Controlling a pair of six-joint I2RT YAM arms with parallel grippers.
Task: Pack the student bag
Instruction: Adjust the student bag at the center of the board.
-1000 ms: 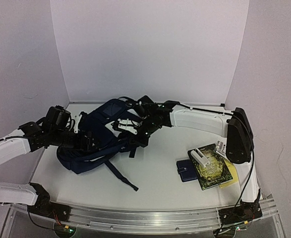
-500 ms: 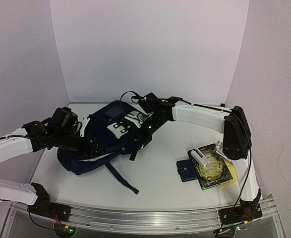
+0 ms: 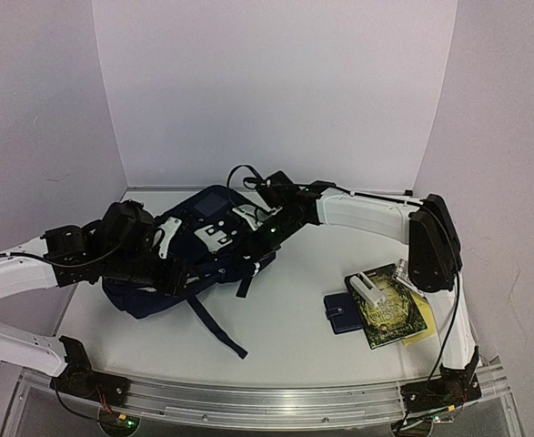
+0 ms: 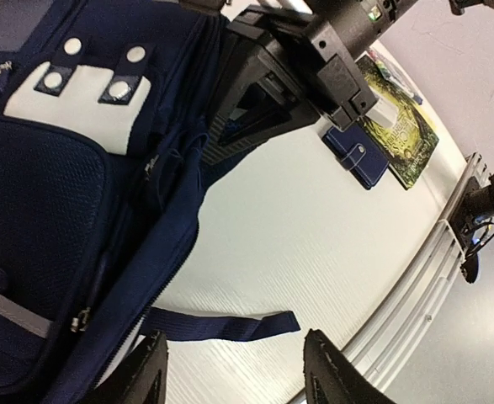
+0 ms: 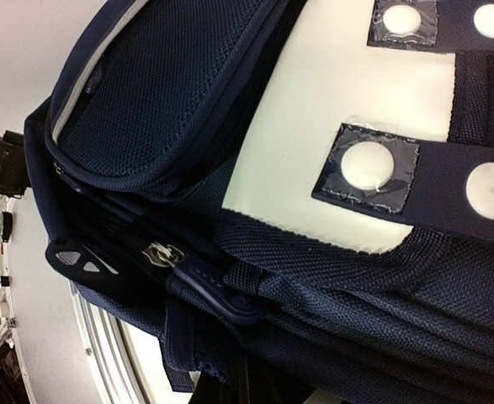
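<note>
The student bag [image 3: 214,202] lies at the table's left centre, navy with a white dotted patch [image 4: 70,97] facing up. My right gripper [image 3: 265,238] sits at the bag's right edge, shut on bunched fabric beside a zipper pull [image 5: 213,286]. Its fingertips are buried under the cloth in the right wrist view. My left gripper [image 4: 240,370] hovers low at the bag's near side, open and holding nothing. Its left finger [image 4: 150,370] is close to the bag's zippered edge. A loose navy strap [image 4: 221,324] lies flat on the table just beyond the fingertips.
At the right stand a small navy wallet [image 3: 342,312], a dark green book [image 3: 392,314] with a white box [image 3: 368,289] on it, and a yellow sheet [image 3: 426,330] under the book. The metal rail [image 3: 276,401] runs along the table's near edge.
My left gripper has moved right along the bag's near side and its jaws have narrowed. My right gripper has stayed shut on the bag's edge, and the bag has shifted slightly.
</note>
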